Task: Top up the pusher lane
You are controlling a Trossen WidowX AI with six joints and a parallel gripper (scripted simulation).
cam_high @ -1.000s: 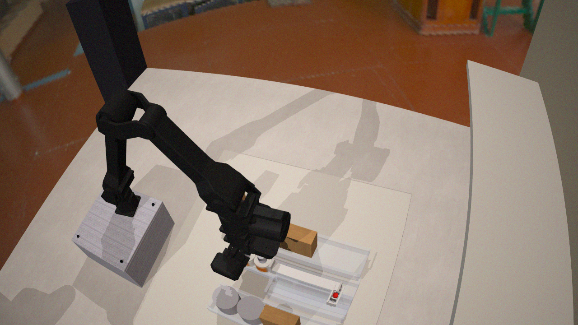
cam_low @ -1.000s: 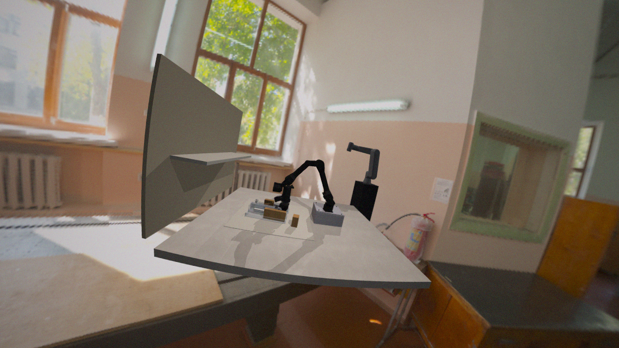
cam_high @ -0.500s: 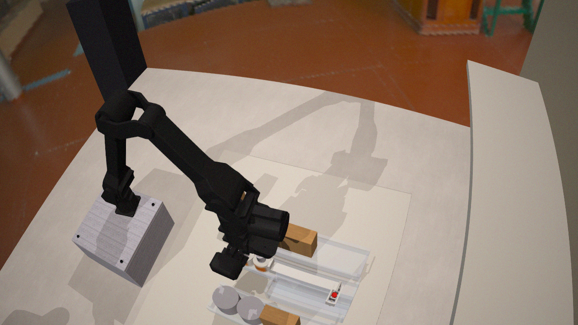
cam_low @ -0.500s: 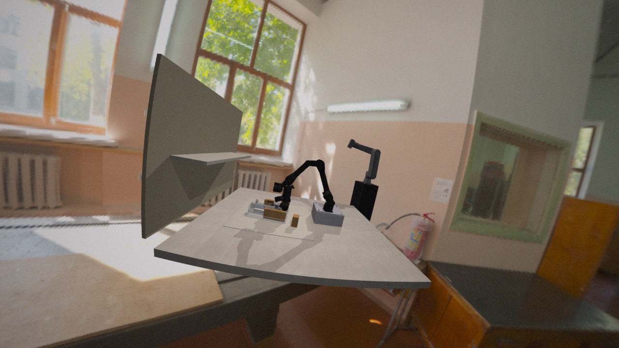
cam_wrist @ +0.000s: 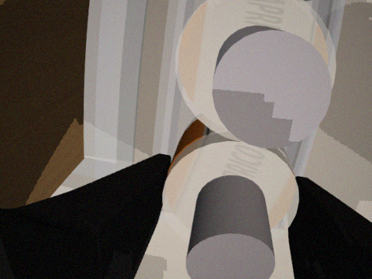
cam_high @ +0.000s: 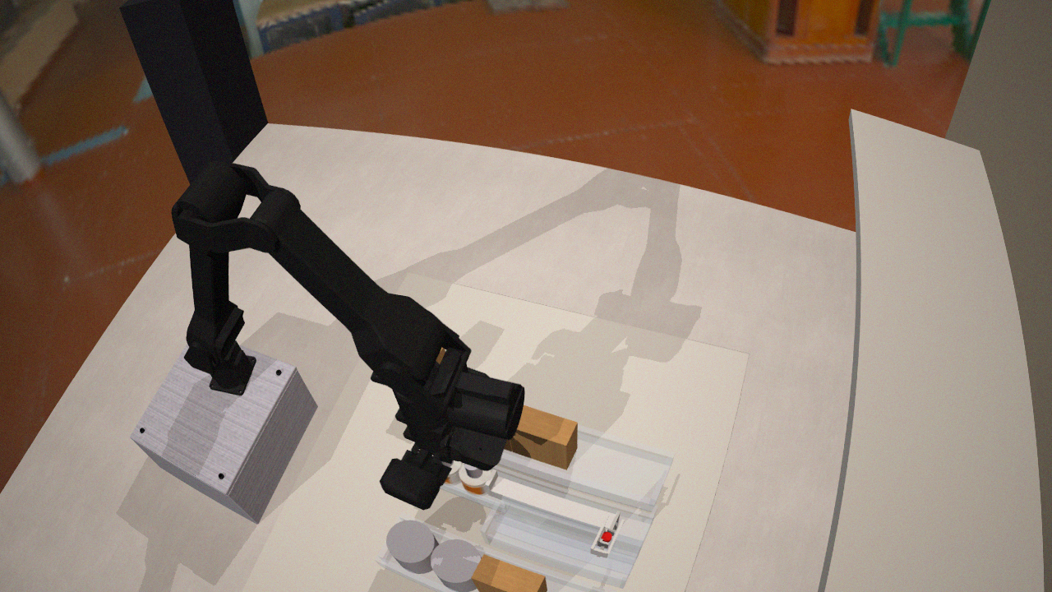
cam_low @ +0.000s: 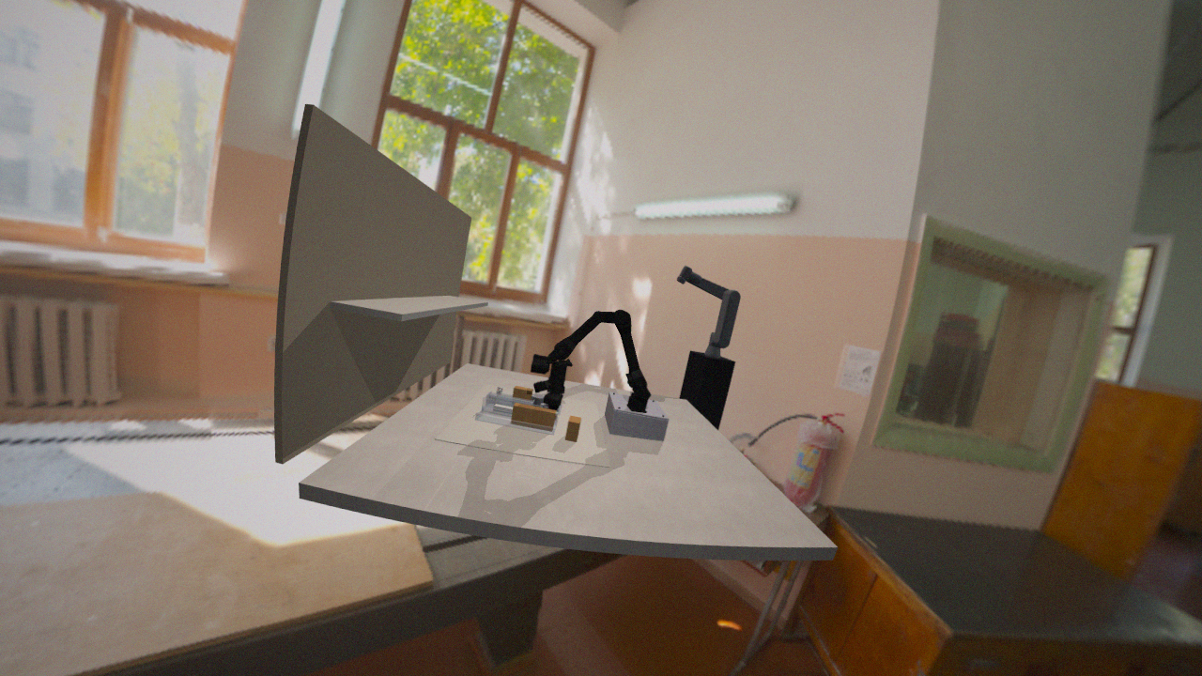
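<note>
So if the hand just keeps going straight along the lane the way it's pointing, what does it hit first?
The hand is shut on the new jar, and straight ahead stands the old jar in the lane. They look very close or already touching; the wrist view cannot settle the gap.

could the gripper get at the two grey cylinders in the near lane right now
Probably not as things stand. The gripper is shut on the held jar at the mouth of the middle lane, so its fingers are taken. The grey cylinders stand uncovered one lane over, so the path itself looks free once the jar is released.
</note>
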